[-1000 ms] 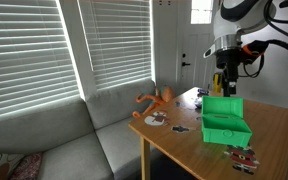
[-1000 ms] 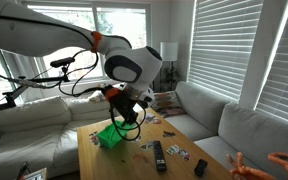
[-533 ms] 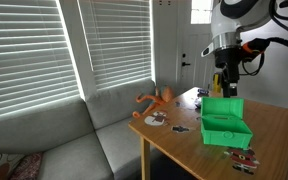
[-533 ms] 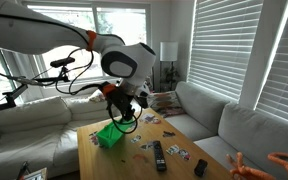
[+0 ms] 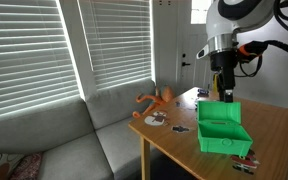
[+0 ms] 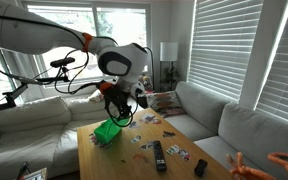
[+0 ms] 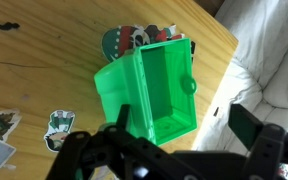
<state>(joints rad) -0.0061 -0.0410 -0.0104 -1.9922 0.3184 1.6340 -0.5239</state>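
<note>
A bright green open-topped plastic box [image 7: 154, 90] with a round knob on one wall stands on the wooden table [image 5: 274, 125]. My gripper [image 7: 184, 118] hangs just over it, jaws wide apart. In the wrist view the left finger [image 7: 124, 114] sits at the box's near wall and the right finger [image 7: 247, 124] stands well clear past the table edge. In both exterior views the gripper [image 5: 222, 92] [image 6: 120, 113] is right above the box [image 5: 222, 128] [image 6: 107, 132], which looks turned and slightly tilted. Nothing is clamped between the fingers.
Picture cards [image 7: 59, 125] lie scattered on the table, some under the box's far end [image 7: 134, 38]. A black remote [image 6: 160, 155] and an orange toy figure [image 5: 156, 100] lie nearby. A grey sofa [image 5: 54, 140] runs along the table's edge below the blinds.
The arm has shifted a little sideways, and the green box has slid and turned with it on the table. The jaws have stayed wide apart.
</note>
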